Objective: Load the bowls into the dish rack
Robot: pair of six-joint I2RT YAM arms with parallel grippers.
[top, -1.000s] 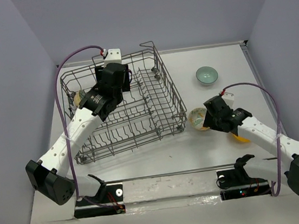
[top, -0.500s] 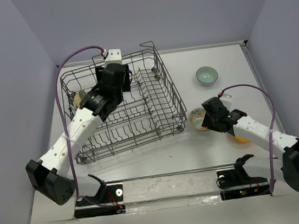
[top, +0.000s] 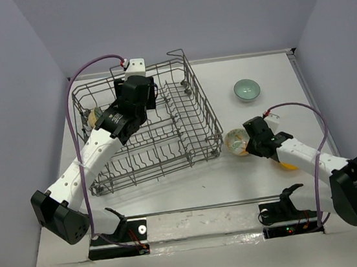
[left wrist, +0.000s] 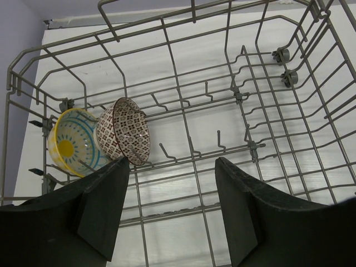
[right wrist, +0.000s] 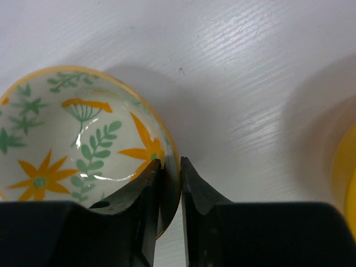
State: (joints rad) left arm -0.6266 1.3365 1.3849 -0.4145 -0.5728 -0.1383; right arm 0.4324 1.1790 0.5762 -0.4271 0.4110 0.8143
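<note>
The white bowl with green-orange leaves (right wrist: 72,139) sits on the table just right of the dish rack (top: 213,126). My right gripper (right wrist: 169,162) is shut on its near rim, one finger inside and one outside; from above the leaf bowl (top: 235,141) lies at the gripper (top: 247,139). My left gripper (left wrist: 171,161) hangs open over the rack floor, holding nothing. Two bowls lean on tines at the rack's left: brown-patterned (left wrist: 125,130) and yellow floral (left wrist: 72,147). A pale teal bowl (top: 247,89) stands at the far right. An orange-yellow bowl (top: 286,163) lies partly under my right arm.
The rack's raised wire sides (left wrist: 192,11) surround my left gripper. A purple cable (top: 91,63) loops over the rack's back left corner. Walls close the table on the left, the back and the right.
My right gripper's jaws have closed onto the leaf bowl's rim, and the right arm has shifted slightly toward the rack. The left arm has not moved.
</note>
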